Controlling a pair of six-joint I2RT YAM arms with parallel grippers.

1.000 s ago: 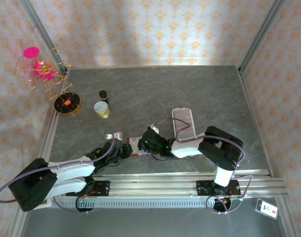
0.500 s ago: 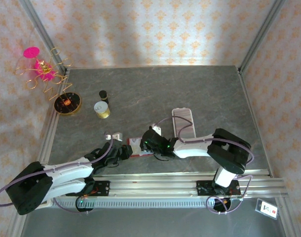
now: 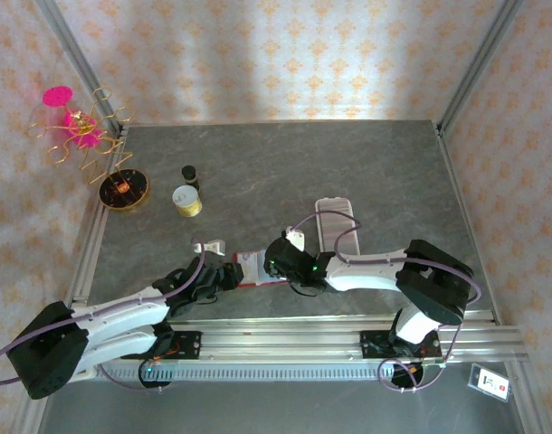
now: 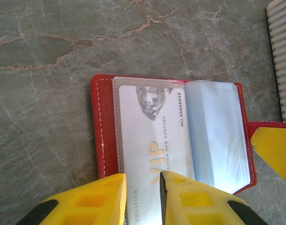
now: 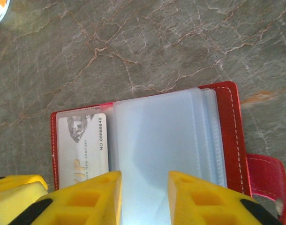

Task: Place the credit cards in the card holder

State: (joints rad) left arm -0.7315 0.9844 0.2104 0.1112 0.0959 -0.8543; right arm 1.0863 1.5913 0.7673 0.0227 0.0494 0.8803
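card holder (image 4: pixel 98 126) open flat, under left gripper (image 4: pixel 142 180), right gripper (image 5: pixel 144 178)

CARD HOLDER (image 4: pixel 99 131): red, stitched edge, lying open and flat, inside up, clear sleeves fanned | STRAP (image 5: pixel 269 176): red, out to one side | CREDIT CARD (image 4: pixel 154 136): pale whitish-blue, "VIP" print, flat in the outer clear sleeve | SITE: grey table (image 3: pixel 348 163), near front edge

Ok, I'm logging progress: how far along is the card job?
Done: one VIP card sits in a sleeve of the open card holder. In hand: the left end effector and right end effector hover over it, jaws apart. Left: the clear sleeves beside it look empty.
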